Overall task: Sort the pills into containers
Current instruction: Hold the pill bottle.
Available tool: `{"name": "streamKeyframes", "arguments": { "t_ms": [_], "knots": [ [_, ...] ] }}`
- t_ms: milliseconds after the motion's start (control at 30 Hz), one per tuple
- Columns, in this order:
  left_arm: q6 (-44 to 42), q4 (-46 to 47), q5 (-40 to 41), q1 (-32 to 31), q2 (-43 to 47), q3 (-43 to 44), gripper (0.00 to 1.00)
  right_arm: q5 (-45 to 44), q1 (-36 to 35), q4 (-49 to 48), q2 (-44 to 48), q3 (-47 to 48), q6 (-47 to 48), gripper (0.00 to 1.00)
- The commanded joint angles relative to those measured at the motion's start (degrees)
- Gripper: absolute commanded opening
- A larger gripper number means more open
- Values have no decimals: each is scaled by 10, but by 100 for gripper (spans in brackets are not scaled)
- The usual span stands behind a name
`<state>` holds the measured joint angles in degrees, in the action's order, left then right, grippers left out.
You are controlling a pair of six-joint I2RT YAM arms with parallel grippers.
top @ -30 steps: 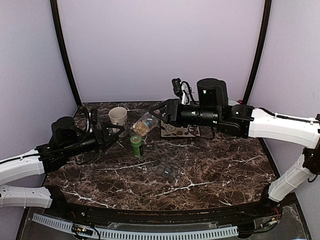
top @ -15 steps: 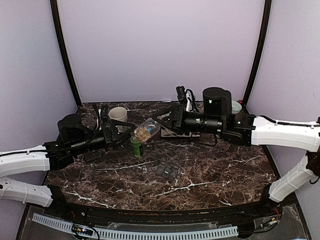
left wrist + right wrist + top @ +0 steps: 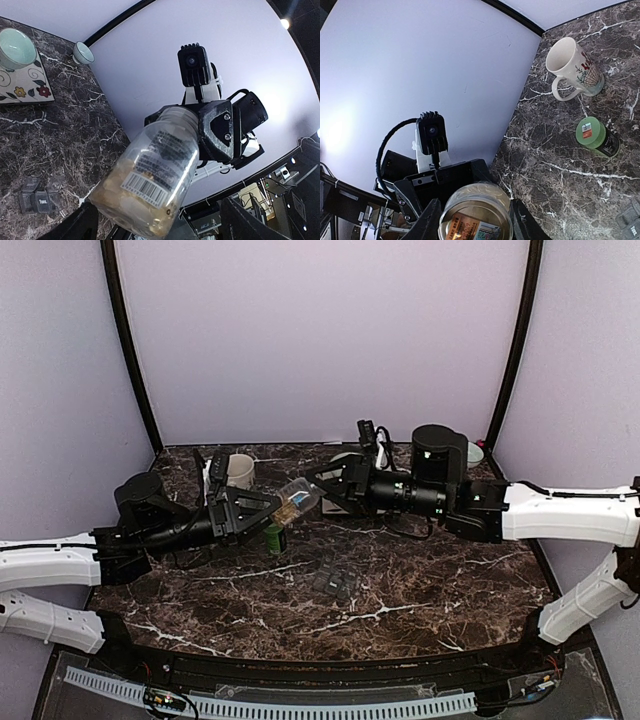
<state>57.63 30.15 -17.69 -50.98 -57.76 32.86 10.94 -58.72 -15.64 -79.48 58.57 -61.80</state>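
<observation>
Two hands meet above the bench (image 3: 440,580), and a clear jar (image 3: 155,170) hangs in the air between them. The right hand (image 3: 318,487) is closed on the narrow upper end of the jar and holds it tilted. The left hand (image 3: 157,215) is wide open. Its fingers (image 3: 80,227) are on both sides of the jar's lower end, and a gap shows on one side, so it does not grip. The pills (image 3: 125,202) lie as a tan heap in the low end of the jar. The containers (image 3: 335,582) lie on the bench, nearer to the arm bases and apart from both hands.

Little writing can be read. In the left wrist view the jar has a white label with a barcode and lines of print too fine to read. The right wrist view shows instead the round end of the jar and an orange and blue piece of label, also not readable. In the left wrist view one compartment of the containers carries a small pale word that looks like "Tues". From above this word cannot be seen.

The mug (image 3: 572,67) has a print of green leaves and red marks, clear only in the right wrist view. Near it stands a dark bottle (image 3: 596,136) with a green cap and an orange sticker on top. From above, the left hand partly hides this bottle. Only the left wrist view shows clearly a mat (image 3: 25,87) with flowers and curls, a pale green bowl (image 3: 15,47) on it, and a second small bowl (image 3: 82,51) further back.
</observation>
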Motion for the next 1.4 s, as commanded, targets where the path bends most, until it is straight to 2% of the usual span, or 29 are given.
{"name": "streamKeyframes", "arguments": {
  "t_ms": [0,433,833,1067,1200,1367],
  "knots": [
    [-8,17,-2,-10,5,6,87,3,-11,-62,16,-6,-24,0],
    [-18,3,22,-13,29,-2,88,6,-29,-82,19,-9,-47,0],
    [-17,41,9,-18,-2,7,84,15,-29,-102,-1,-4,-61,0],
    [-17,55,15,-19,-6,7,75,20,-27,-112,-8,-6,-70,0],
    [-16,67,15,-20,-6,6,66,22,-26,-126,-11,-15,-80,0],
    [-14,78,7,-20,-9,5,61,26,-24,-141,-17,-22,-91,0]
  ]
}}
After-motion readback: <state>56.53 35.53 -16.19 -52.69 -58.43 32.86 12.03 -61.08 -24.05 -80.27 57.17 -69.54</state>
